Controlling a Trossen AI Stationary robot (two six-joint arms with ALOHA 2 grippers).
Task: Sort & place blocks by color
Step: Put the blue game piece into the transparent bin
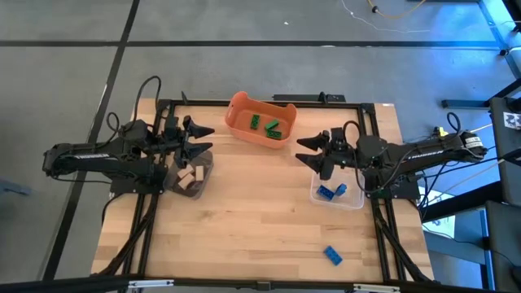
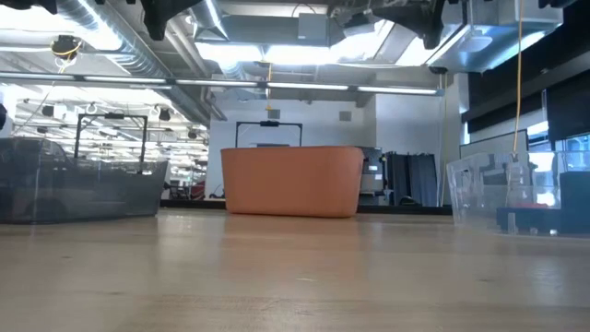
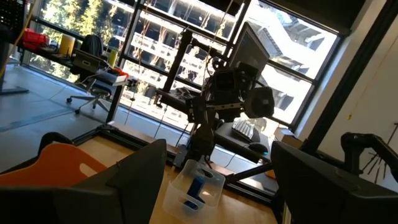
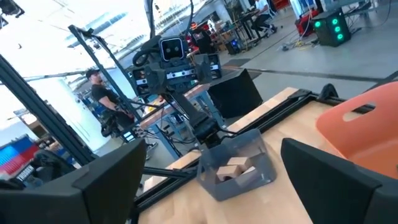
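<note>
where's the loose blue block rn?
High view: the blue block lies alone on the table near the front edge, right side, below the clear bin.

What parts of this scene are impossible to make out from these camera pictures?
- Low view: the green blocks are hidden by the orange tub wall.
- High view: the count of tan blocks is unclear; the left gripper overhangs the dark container.
- Low view: the loose blue block is not visible.
- Low view: both grippers are cut off by the top edge.

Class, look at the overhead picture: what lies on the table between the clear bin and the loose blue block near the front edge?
Nothing: in the high view, only bare wood separates the clear bin from the loose blue block.
</note>
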